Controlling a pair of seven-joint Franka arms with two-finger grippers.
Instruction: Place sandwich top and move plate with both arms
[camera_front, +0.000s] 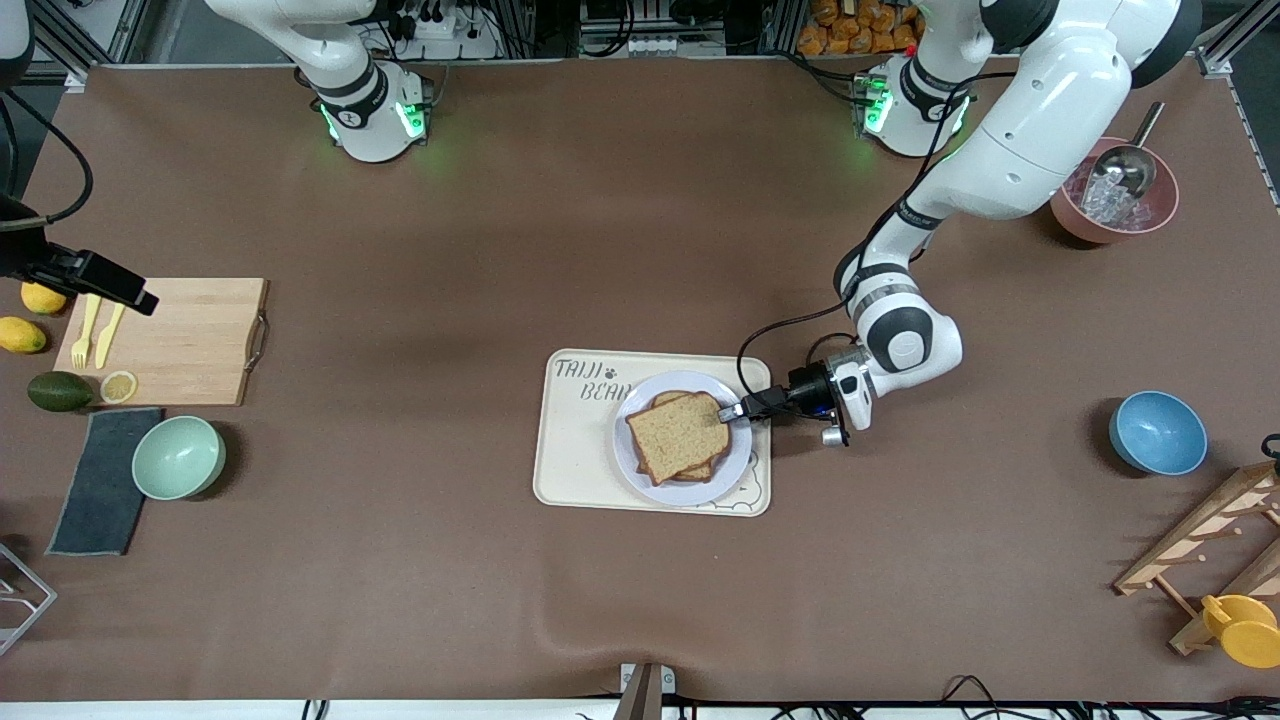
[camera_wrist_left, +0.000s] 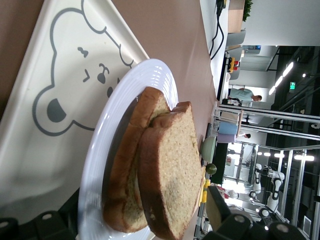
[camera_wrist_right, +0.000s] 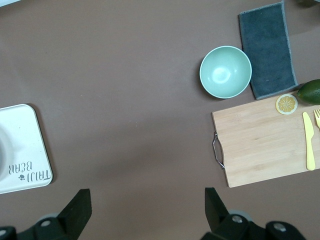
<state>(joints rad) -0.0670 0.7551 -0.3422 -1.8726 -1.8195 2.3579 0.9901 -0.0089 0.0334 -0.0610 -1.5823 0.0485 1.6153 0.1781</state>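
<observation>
The sandwich top (camera_front: 680, 437), a plain brown slice, lies on a lower slice on the round pale plate (camera_front: 632, 462). The plate stands on the cream bear-print tray (camera_front: 575, 450). My left gripper (camera_front: 733, 411) is low at the plate's edge toward the left arm's end, open. In the left wrist view its fingers stand wide on either side of the stacked slices, with the sandwich top (camera_wrist_left: 175, 170) over the lower slice (camera_wrist_left: 125, 170) on the plate (camera_wrist_left: 150, 85). My right gripper (camera_front: 140, 298) hangs open high over the bare table between the tray and the wooden cutting board, with nothing between the fingers of the right gripper (camera_wrist_right: 148, 210).
Toward the right arm's end are a cutting board (camera_front: 165, 340) with yellow cutlery, a mint bowl (camera_front: 178, 457), a dark cloth (camera_front: 100, 480) and fruit. Toward the left arm's end are a blue bowl (camera_front: 1157, 432), a pink bowl (camera_front: 1113, 205) with a scoop and a wooden rack (camera_front: 1210, 550).
</observation>
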